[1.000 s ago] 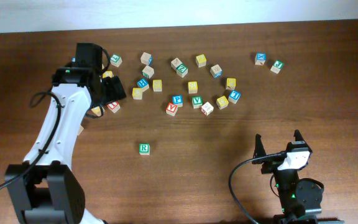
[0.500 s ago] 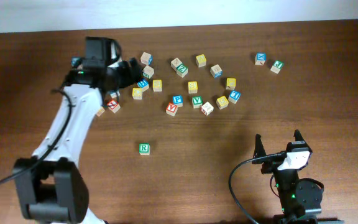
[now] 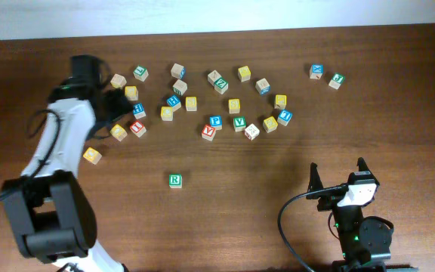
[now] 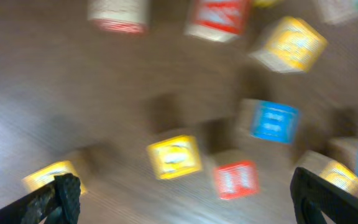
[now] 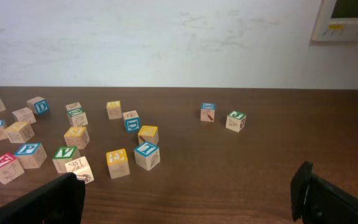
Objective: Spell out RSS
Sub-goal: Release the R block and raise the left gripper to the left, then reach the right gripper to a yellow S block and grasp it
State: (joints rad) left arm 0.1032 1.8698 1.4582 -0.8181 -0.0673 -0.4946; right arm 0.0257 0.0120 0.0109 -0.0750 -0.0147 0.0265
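Observation:
The green R cube (image 3: 175, 180) stands alone on the table, in front of the scattered cubes. Several yellow cubes lie in the scatter, such as one (image 3: 191, 103) and another (image 3: 234, 105); I cannot read which ones carry an S. My left gripper (image 3: 110, 109) is open and empty above the left end of the scatter. Its blurred wrist view shows the open jaws (image 4: 188, 205) over a yellow cube (image 4: 174, 155) and a red cube (image 4: 235, 179). My right gripper (image 3: 337, 181) is open and empty at the front right, and its wrist view (image 5: 188, 205) shows bare table between the jaws.
Other letter cubes lie across the back of the table, among them a green V cube (image 3: 239, 122), a blue cube (image 3: 317, 71) and a green cube (image 3: 337, 80) at the far right. A yellow cube (image 3: 91, 156) lies by the left arm. A white wall stands behind.
My left arm swung right over the cubes, then back to the left end of the scatter. Cubes it had covered now show. The right arm has not moved.

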